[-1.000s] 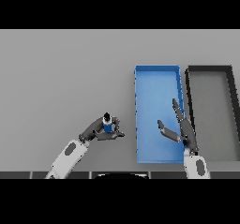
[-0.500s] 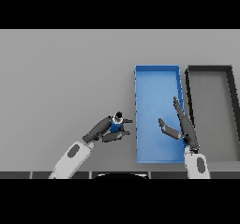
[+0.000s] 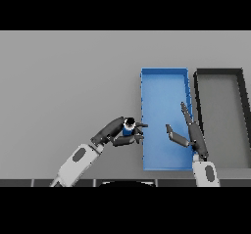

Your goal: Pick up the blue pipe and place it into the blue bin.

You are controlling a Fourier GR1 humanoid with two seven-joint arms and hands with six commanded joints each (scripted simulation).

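Beside blue bin (image 3: 164,72), left robot hand (image 3: 119,132) curled round blue pipe (image 3: 128,128)

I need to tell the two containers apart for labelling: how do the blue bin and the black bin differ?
The blue bin is bright blue; the black bin has dark walls and a grey floor. The blue bin sits nearer the table's middle, the black bin beside it on the robot's right. The right hand hovers over the blue bin; nothing hangs over the black bin. Both are long, open-topped rectangular trays lying parallel.
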